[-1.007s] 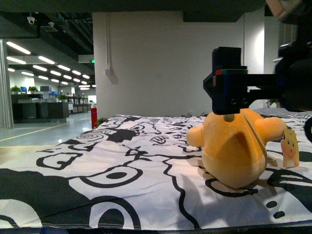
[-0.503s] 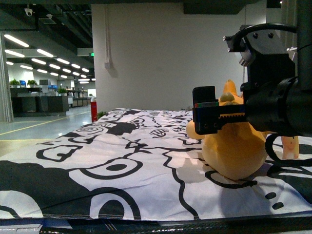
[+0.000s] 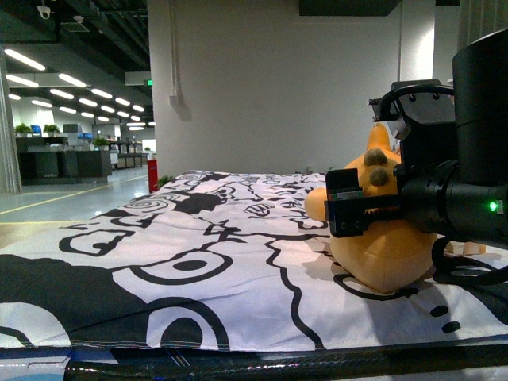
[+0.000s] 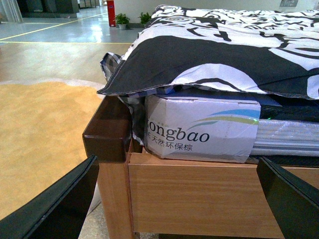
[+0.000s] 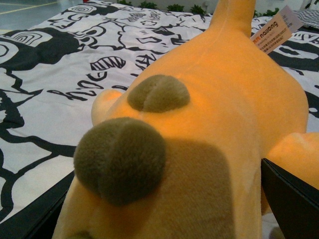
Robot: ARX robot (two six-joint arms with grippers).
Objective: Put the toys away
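Observation:
The orange-yellow plush toy (image 3: 381, 258) lies on the bed at the right, with the brown humps of its back turned up. My right gripper (image 3: 357, 208) is open and sits against the toy's near side; one black finger shows, the other is hidden. In the right wrist view the plush (image 5: 224, 99) fills the frame between the open fingers of my right gripper (image 5: 164, 219), with two brown humps on its back close up and a paper tag (image 5: 271, 32) at its far end. My left gripper (image 4: 172, 209) is open and empty, low down, facing the bed's side.
The bed carries a black-and-white patterned sheet (image 3: 198, 262). The left wrist view shows the wooden bed frame (image 4: 199, 194), its dark corner post (image 4: 107, 134), a wrapped mattress with lettering (image 4: 199, 132) and orange floor (image 4: 45, 129). A white wall (image 3: 270, 87) stands behind the bed.
My right gripper has come down from above the plush to its near side. The arm now covers more of the right part of the view. The toy has tipped a little.

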